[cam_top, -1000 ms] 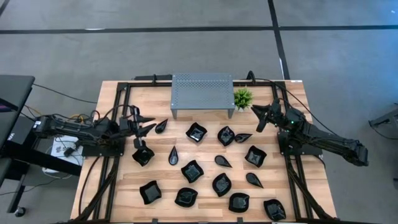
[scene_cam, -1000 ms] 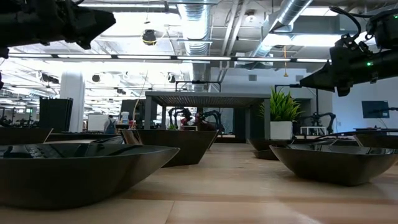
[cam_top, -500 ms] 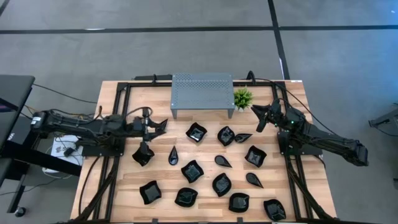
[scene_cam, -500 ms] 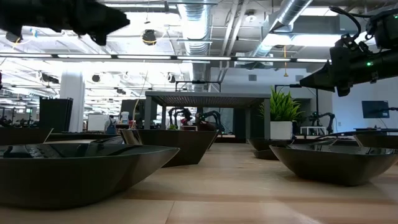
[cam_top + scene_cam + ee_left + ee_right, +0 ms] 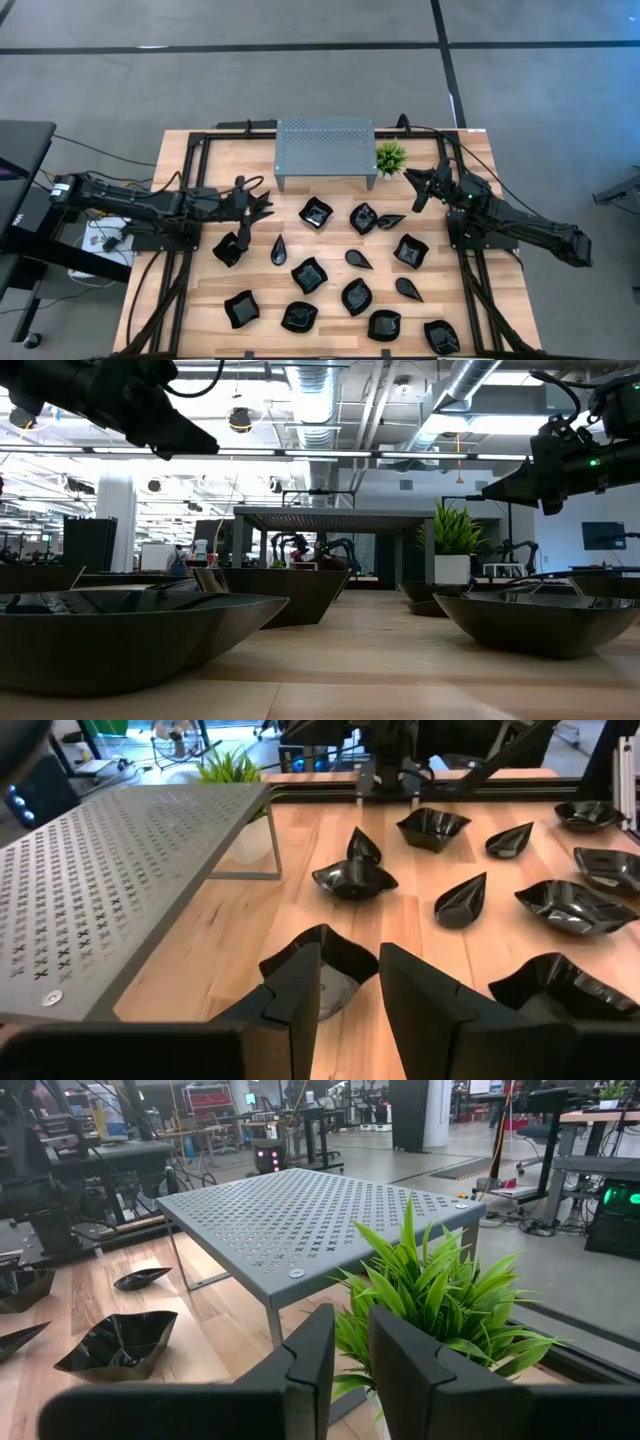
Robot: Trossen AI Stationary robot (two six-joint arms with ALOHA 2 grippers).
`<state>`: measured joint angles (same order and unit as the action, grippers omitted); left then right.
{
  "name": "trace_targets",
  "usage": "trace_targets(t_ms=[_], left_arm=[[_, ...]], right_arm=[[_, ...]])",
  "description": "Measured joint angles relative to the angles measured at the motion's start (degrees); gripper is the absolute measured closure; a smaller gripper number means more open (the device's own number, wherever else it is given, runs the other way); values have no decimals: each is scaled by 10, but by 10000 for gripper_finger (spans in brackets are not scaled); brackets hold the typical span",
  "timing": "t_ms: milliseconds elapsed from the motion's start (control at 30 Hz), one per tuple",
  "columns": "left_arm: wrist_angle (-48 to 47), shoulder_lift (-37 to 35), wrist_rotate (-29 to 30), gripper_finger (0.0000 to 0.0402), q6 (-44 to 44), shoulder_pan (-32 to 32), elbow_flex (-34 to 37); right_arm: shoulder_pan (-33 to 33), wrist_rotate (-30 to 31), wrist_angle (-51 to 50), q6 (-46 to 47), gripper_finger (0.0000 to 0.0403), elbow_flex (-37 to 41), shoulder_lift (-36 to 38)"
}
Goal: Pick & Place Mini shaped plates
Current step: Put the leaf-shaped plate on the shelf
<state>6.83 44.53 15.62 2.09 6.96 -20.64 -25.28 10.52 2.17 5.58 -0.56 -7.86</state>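
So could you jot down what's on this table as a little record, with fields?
surface: wooden table
plates: about sixteen small black dishes scattered on it
stand: grey perforated metal stand at the back
plant: small green plant beside the stand
left tool: over the plates near the stand, slightly open, empty
right tool: by the plant, slightly open, empty

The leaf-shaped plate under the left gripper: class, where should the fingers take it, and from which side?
Probably by its raised rim, coming from above. The leaf-shaped plate sits flat on the table with thin upturned walls, so the left gripper, fingers slightly apart, can straddle one wall.
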Motion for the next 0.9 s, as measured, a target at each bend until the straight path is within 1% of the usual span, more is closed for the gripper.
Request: trace_targets(t_ms=[100, 300, 433, 567, 733, 900], left_arm=[[-18, 0, 0, 293, -25, 0, 0], [-107, 0, 0, 293, -105, 0, 0], [-113, 0, 0, 293, -140, 0, 0], [-120, 0, 0, 293, -146, -5, 0], [-133, 0, 0, 293, -158, -39, 0], [-184, 2, -13, 293, -178, -88, 0]], right_arm=[[0, 0, 0, 0, 343, 0, 0], [0, 0, 0, 0, 343, 0, 0], [0, 0, 0, 0, 343, 0, 0], [0, 0, 0, 0, 343, 0, 0], [0, 0, 0, 0, 343, 0, 0], [0, 0, 0, 0, 343, 0, 0]])
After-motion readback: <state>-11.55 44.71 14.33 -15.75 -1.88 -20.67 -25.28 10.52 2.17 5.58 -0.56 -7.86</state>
